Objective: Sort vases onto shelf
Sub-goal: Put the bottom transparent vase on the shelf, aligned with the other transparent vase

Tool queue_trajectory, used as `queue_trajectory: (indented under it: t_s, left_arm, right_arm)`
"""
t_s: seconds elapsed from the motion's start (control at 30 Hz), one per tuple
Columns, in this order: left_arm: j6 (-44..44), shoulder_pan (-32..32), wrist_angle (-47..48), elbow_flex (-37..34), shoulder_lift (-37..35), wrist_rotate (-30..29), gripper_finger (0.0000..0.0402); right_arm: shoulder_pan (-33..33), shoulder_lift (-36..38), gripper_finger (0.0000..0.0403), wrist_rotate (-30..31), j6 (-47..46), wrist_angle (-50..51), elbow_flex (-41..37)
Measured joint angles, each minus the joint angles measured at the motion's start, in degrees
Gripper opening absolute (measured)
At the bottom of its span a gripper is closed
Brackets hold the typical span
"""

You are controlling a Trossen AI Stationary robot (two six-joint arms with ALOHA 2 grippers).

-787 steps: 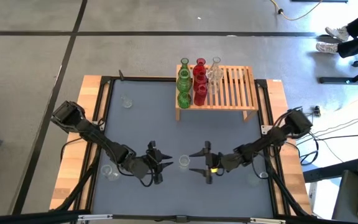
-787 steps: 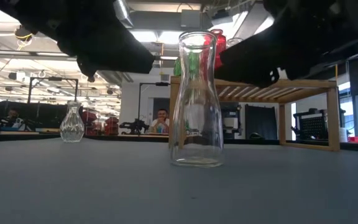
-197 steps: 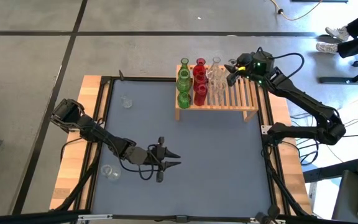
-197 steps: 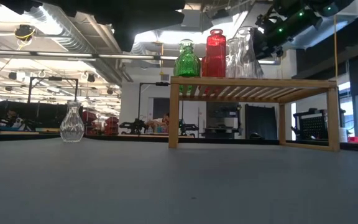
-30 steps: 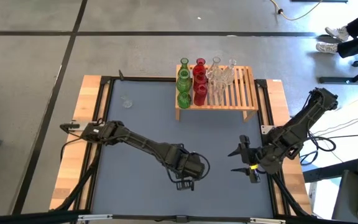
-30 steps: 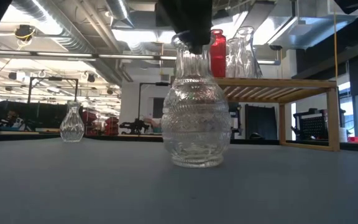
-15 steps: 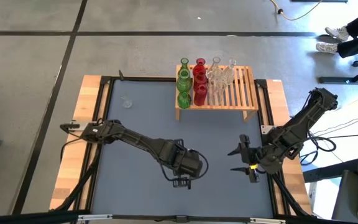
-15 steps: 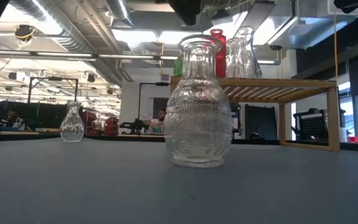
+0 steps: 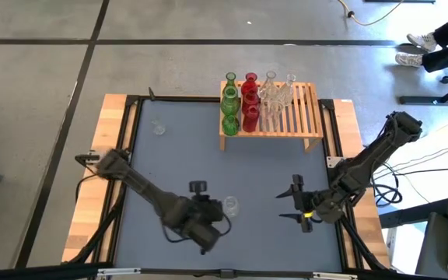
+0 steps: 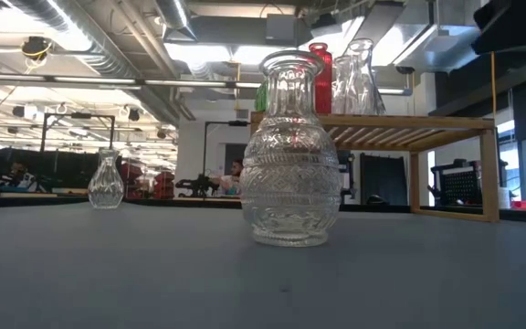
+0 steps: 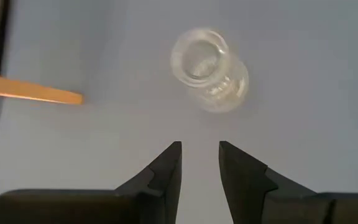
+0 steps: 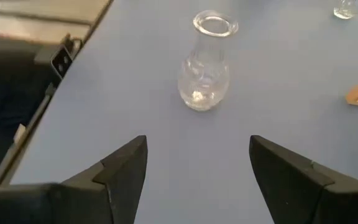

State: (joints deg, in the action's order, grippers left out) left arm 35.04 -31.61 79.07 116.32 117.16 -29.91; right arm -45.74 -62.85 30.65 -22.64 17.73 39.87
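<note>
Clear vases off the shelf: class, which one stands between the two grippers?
The patterned clear vase mid-table, upright, between the left gripper and the right gripper. The other clear vase stands far off by the table's back-left corner.

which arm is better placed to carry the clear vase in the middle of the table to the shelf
Right. Its open claw faces the clear vase from the table's right side. The left claw is empty beside the vase.

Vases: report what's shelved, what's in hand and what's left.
Done: green, red and clear vases stand at the left end of the shelf. In hand: nothing; the left claw and the open right claw both face a clear vase standing mid-table. Left: that one and a small clear vase at the far left.
</note>
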Motion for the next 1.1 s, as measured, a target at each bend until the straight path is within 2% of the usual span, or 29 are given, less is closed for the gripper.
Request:
queue_trajectory:
  t_s: [0.1, 0.27, 0.4, 0.53, 0.8, 0.93, 1.1]
  left_arm:
    - [2.3, -1.2, -10.1, -12.1, -7.2, -2.5, 0.0100]
    - [2.8, -2.5, -34.4, -33.4, -16.7, -2.8, 0.0100]
    - [2.4, -1.8, -53.4, -46.4, -18.5, -4.3, 0.0100]
    - [1.8, -0.9, -70.5, -56.1, -18.5, -3.0, 0.0100]
    - [-5.4, -1.2, -99.1, -68.8, -18.5, -4.5, 0.0100]
    - [-7.2, -1.2, -104.8, -71.6, -18.5, -5.3, 0.0100]
    - [-7.1, -0.5, -105.4, -73.1, -18.5, -5.5, 0.0100]
  right_arm:
    - [0.1, -0.1, 0.0264, 2.0, 1.2, -8.8, -3.9]
    - [0.8, -3.0, 0.0264, 4.9, 3.5, -20.0, -7.7]
    - [3.2, -7.5, 0.0264, 4.7, 4.0, -25.7, -8.1]
    - [5.5, -13.3, 0.0264, 4.0, 7.7, -33.5, -8.1]
    - [10.0, -23.8, 0.0264, 1.0, 12.9, -51.6, -8.1]
    - [12.2, -28.2, 0.0264, -1.2, 13.9, -59.9, -8.1]
    - [14.8, -33.1, 0.0264, -3.8, 14.9, -68.4, -7.8]
